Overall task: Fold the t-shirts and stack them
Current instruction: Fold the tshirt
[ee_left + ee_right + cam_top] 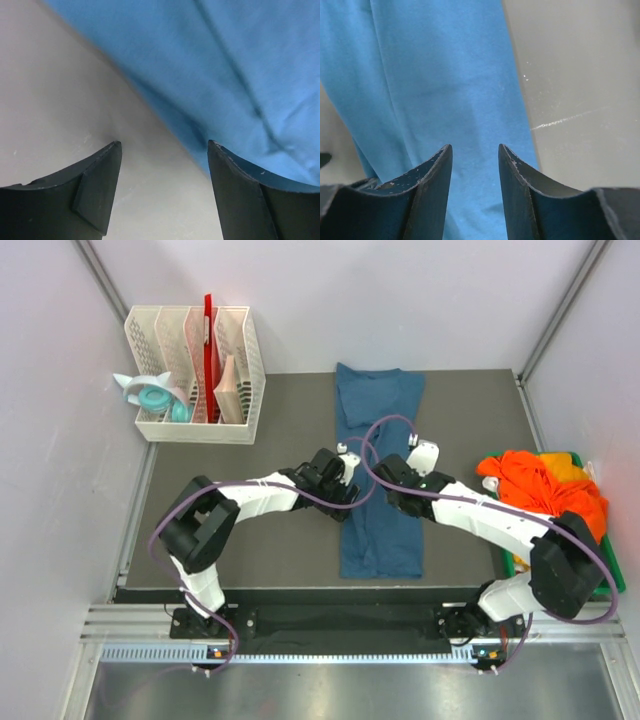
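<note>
Blue tee (380, 540) lies as a long strip mid tabletop (470, 420). Left end effector (164, 145) spread at its left edge, right end effector (475, 147) parted over it, both empty. Reckon the crosswise fold's next: pinch the near end

Teal-blue t-shirt (380, 540) folded lengthwise, flat, central, orange t-shirts (535, 485) heaped right
</note>
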